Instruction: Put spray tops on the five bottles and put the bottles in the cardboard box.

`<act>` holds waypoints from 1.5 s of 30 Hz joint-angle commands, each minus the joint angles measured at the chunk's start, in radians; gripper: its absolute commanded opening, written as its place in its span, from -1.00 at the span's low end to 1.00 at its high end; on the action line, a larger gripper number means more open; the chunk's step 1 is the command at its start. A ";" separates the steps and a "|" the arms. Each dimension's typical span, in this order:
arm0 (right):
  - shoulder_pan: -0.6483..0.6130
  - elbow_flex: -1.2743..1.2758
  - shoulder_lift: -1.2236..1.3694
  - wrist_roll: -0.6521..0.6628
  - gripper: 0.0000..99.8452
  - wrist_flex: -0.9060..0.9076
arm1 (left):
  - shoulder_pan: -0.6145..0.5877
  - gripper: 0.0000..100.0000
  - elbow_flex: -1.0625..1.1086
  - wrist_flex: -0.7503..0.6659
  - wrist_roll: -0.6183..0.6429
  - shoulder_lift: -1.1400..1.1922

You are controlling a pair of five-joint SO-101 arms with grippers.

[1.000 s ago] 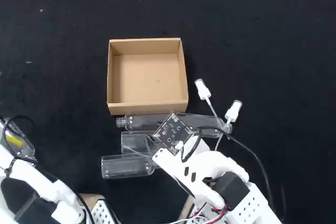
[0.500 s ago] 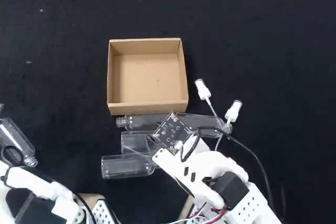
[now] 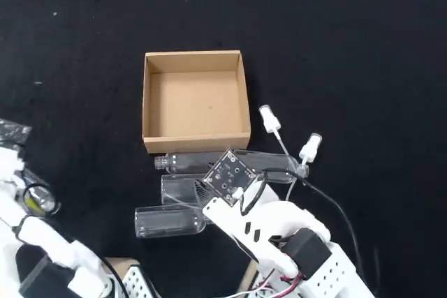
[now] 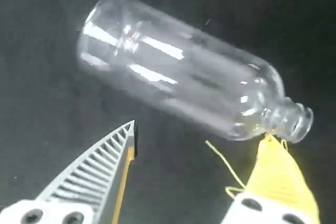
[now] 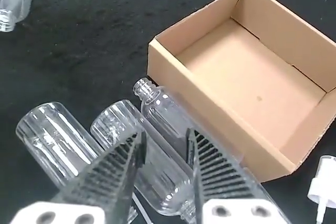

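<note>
Three clear bottles lie side by side in front of the cardboard box (image 3: 195,95): one against its wall (image 3: 202,162), then a second (image 3: 178,188) and a third (image 3: 166,221). My right gripper (image 5: 166,136) hovers open well above the middle bottle. Two white spray tops (image 3: 269,118) (image 3: 311,146) lie to the right of the box. Another clear bottle (image 4: 184,90) lies at the table's left edge. My left gripper (image 4: 199,132) is open beside it, and its yellow fingertip (image 4: 273,150) is at the bottle's neck.
The box (image 5: 252,82) is open-topped and holds nothing. A spray top's thin tube (image 3: 283,146) trails toward the bottles. The left arm's base (image 3: 49,259) and the right arm's body (image 3: 286,235) sit along the near edge. Black cloth stretches far and right.
The left arm has shifted at the table's left edge, and its gripper now faces the loose bottle. The right arm and the three bottles have not moved.
</note>
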 commanded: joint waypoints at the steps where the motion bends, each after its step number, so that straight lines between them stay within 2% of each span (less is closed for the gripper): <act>1: -0.015 0.001 -0.021 -0.003 -0.75 -0.017 | 0.079 -0.50 -0.005 0.003 0.127 -0.014; 5: -0.015 0.001 -0.021 -0.003 -0.75 -0.017 | 0.147 -0.50 -0.008 0.003 0.218 -0.014; 12: -0.015 0.001 -0.021 -0.003 -0.75 -0.017 | 0.205 -0.44 -0.108 0.040 0.250 -0.011; 14: -0.015 0.001 -0.021 -0.003 -0.75 -0.017 | 0.213 -0.36 -0.173 0.112 0.212 -0.002; 18: -0.015 0.001 -0.021 -0.003 -0.75 -0.017 | 0.232 -0.38 -0.286 0.233 0.094 -0.002; 27: -0.015 0.001 -0.021 -0.003 -0.75 -0.017 | 0.240 -0.38 -0.392 0.348 -0.249 0.104; 35: -0.015 0.001 -0.019 -0.003 -0.75 -0.017 | 0.202 -0.38 -0.604 0.351 -0.296 0.368; 45: -0.014 0.001 -0.021 -0.003 -0.75 -0.017 | 0.163 -0.38 -0.621 0.341 -0.419 0.434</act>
